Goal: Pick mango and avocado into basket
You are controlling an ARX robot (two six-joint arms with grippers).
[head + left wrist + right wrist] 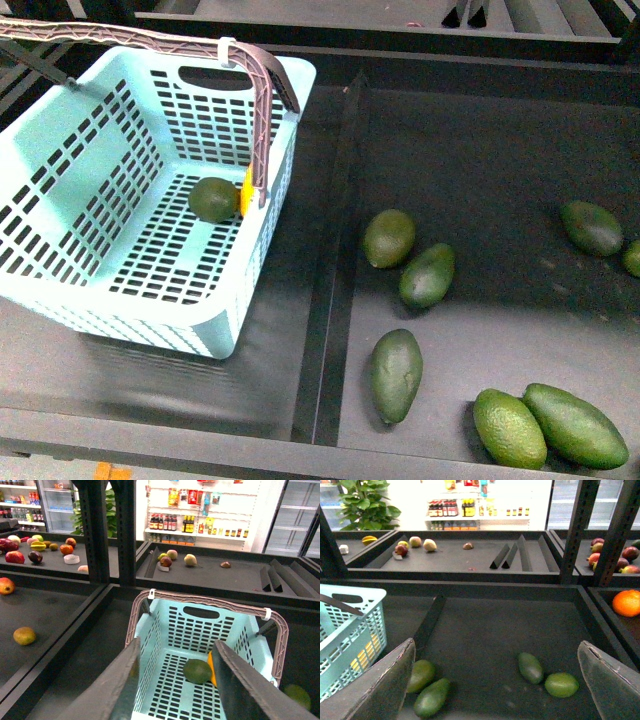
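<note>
The turquoise basket (80,190) stands at the left of the shelf, its brown-grey handle (262,110) arching over it. Inside, by the handle-side wall, a dark green avocado (213,199) lies beside the mango (246,190), of which only a yellow sliver shows. In the left wrist view my left gripper (177,647) hangs open above the basket (200,625), with the avocado (197,671) and an orange edge of mango (211,666) between its fingers and below them. My right gripper (496,645) is open over the dark tray, holding nothing. Neither gripper shows in the front view.
Several green fruits lie loose in the right tray, among them a round one (389,237), a long one (396,374) and a pebbly pair (545,428). A raised divider (330,260) separates the basket's tray from theirs. Upright shelf posts (97,530) stand beyond the basket.
</note>
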